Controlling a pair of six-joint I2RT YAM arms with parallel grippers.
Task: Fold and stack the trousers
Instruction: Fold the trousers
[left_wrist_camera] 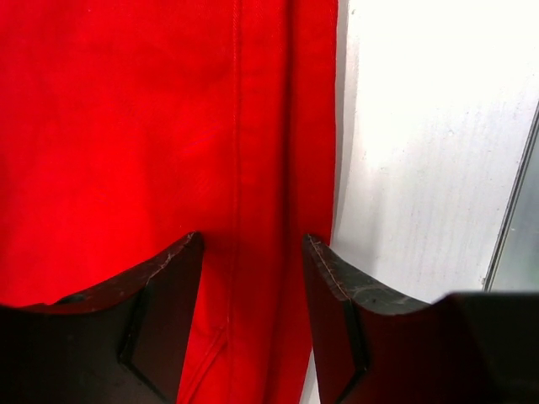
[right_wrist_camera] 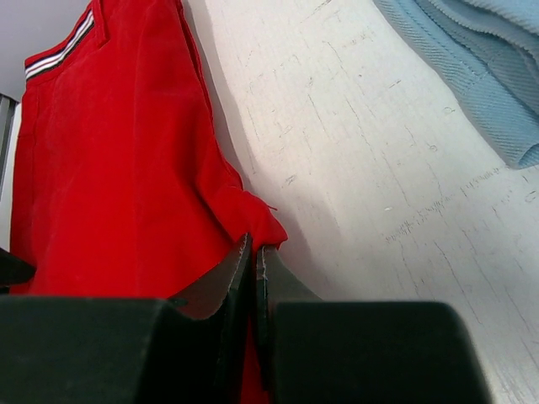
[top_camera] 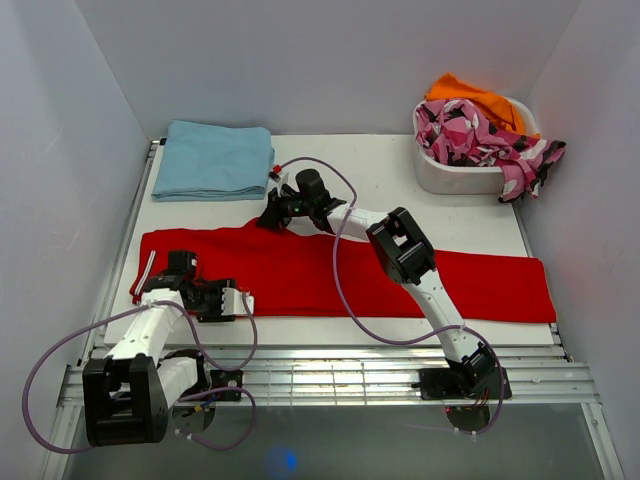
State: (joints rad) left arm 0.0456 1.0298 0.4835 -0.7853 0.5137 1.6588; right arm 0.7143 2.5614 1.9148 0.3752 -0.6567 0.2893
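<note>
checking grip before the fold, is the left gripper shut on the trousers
No, the left gripper has its fingers wide apart, with the trousers lying flat under the gap.

Under my left pincer (left_wrist_camera: pixel 253 240) the trousers (left_wrist_camera: pixel 126 126) are soft, matt red cloth with a fine nap and one stitched seam. My fingers (left_wrist_camera: pixel 164 286) are matt black plastic, scuffed pale along the edges (those of my right pincer (right_wrist_camera: pixel 255 246) look the same). Beside my right pincer the desk (right_wrist_camera: pixel 379 168) is a hard white surface, dull, scratched and flecked. Beyond it, the folded garment (right_wrist_camera: pixel 480 67) is light blue ribbed cloth, matt.
</note>
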